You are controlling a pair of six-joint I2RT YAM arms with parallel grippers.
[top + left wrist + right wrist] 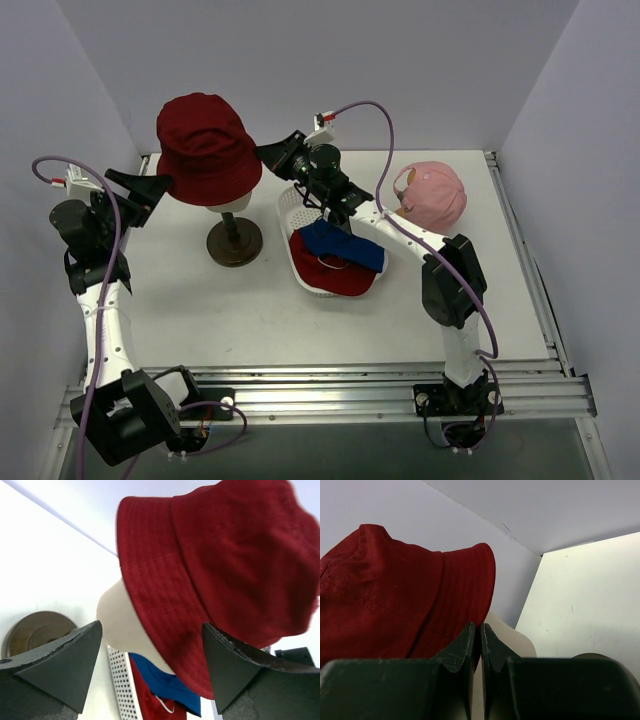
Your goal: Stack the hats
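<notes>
The dark red bucket hat (205,145) sits on the cream mannequin head (232,203). My left gripper (160,186) is open at the hat's left brim. In the left wrist view the hat (220,570) and the head (120,620) lie ahead between the spread fingers (152,645). My right gripper (268,155) is shut at the hat's right brim, and the brim edge (470,580) runs down into its tips (480,626). The blue bucket hat (340,245) lies on the red peaked cap (325,275) in the basket. The pink peaked cap (432,195) lies on the table at the back right.
The white perforated basket (290,205) stands right of the mannequin's round brown base (235,243). White walls close in the table at the back and on both sides. A metal rail runs along the near edge.
</notes>
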